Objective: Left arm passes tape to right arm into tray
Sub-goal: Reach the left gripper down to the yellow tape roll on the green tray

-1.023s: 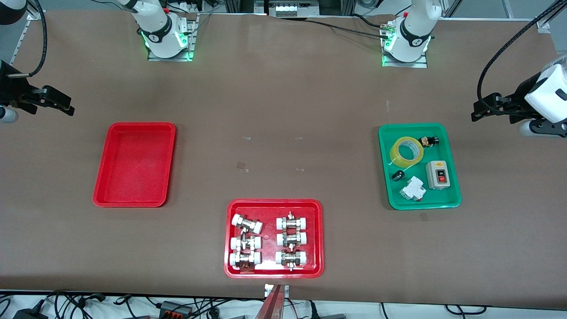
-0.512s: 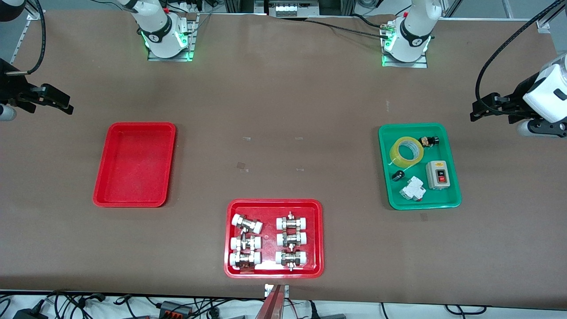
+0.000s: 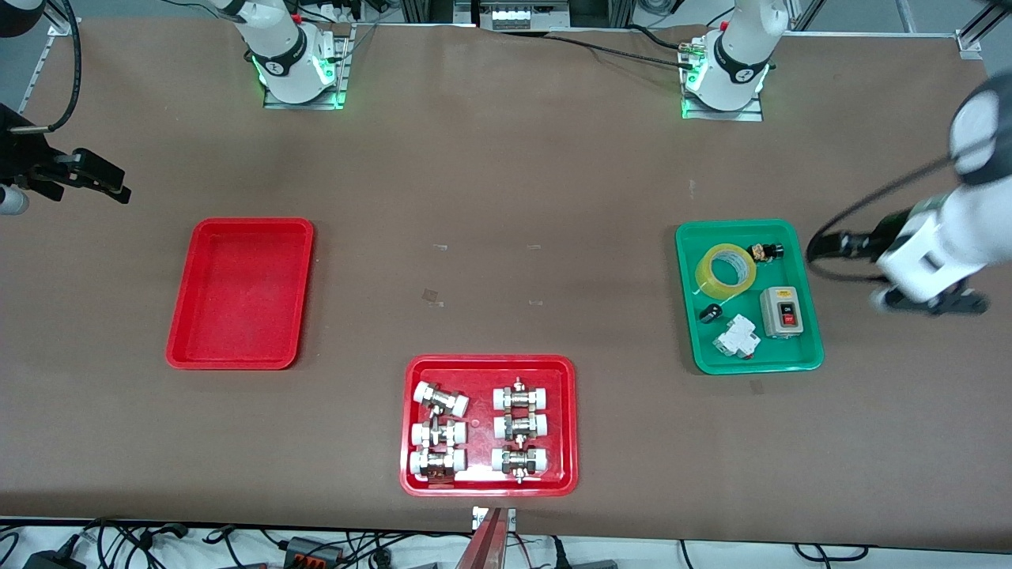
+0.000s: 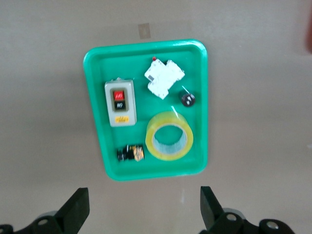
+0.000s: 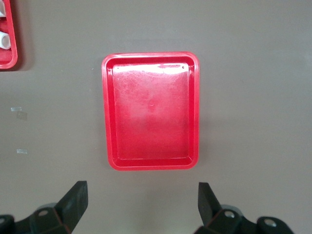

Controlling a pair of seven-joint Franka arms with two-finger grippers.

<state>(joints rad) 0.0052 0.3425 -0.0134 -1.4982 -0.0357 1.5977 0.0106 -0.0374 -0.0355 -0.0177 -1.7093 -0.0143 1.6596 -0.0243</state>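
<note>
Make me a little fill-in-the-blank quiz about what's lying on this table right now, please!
1. The tape lies in the ____ tray.
2. The plain red tray holds ____.
3. The fingers of the left gripper, which hangs beside the green tray, stand ____.
4. The metal fittings sit in a tray nearest the ____ camera.

Missing words: green; nothing; open; front

We see a brown table bearing three trays — plain red tray, green tray, fittings tray.
</note>
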